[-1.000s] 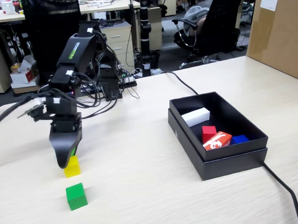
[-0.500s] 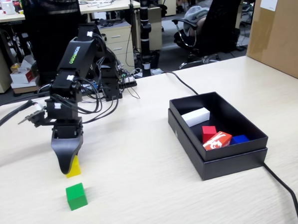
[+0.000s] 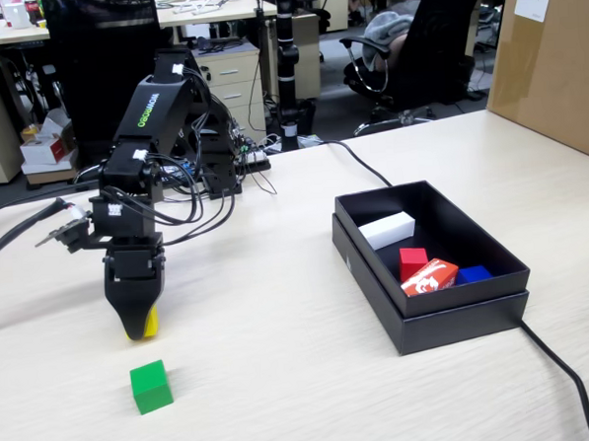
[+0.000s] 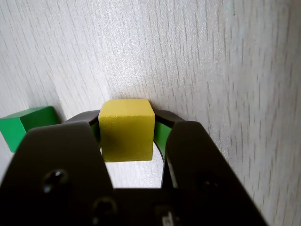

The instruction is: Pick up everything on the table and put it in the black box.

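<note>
Fixed view: we count three cubes. One yellow cube [image 3: 150, 322] sits clamped at the tip of the gripper [image 3: 137, 326], just off the table [image 3: 279, 310] or barely above it; we can't tell if it touches. One green cube [image 3: 150, 386] rests on the table in front of the gripper, near but apart. One red cube [image 3: 411, 262] lies inside the black box [image 3: 433, 317], along with one white block [image 3: 388, 229], one red-and-white packet [image 3: 431, 277] and one blue piece [image 3: 473, 273]. One brown carton [image 3: 553, 59] stands at far right. Wrist view: both jaws press the yellow cube [image 4: 126, 129] on its two sides, gripper [image 4: 127, 134] clenched on it; green cube [image 4: 26, 126] at left edge, on bare tabletop [image 4: 211, 61].
</note>
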{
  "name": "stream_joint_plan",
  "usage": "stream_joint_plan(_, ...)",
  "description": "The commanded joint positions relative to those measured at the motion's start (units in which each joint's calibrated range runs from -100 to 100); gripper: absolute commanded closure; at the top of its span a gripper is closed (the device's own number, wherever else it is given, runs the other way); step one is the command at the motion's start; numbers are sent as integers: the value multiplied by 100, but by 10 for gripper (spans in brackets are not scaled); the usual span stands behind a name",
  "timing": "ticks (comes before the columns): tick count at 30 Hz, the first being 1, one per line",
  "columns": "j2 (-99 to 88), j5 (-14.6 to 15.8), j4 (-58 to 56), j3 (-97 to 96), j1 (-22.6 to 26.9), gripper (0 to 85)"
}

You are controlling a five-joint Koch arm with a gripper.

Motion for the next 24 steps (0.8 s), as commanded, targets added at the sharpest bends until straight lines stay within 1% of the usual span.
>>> stream_joint_plan(1,-488,20,-312,388,29,819)
stream_joint_plan(3,-912,83,-727,397,68,819)
stream_joint_plan(4,-1371,156,-1142,379,147,819)
stream_joint_plan(7,-2220,288,-1781,351,347,819)
stream_joint_plan(11,-2989,400,-2213,342,567,819)
stream_joint_plan(13,-3712,542,-2541,361,845,819)
stream_joint_plan(15,-4595,811,-2697,469,1411,819)
stream_joint_plan(16,-4687,860,-2697,506,1514,819)
stream_joint_plan(17,-4814,952,-2749,623,1714,819)
stream_joint_plan(18,-4871,1094,-2861,932,2027,818)
stream_joint_plan(20,-4894,1241,-2861,1294,2374,818)
stream_joint_plan(21,-4641,1455,-2861,1793,2906,817)
stream_joint_plan(24,-4263,1597,-2861,2038,3126,817)
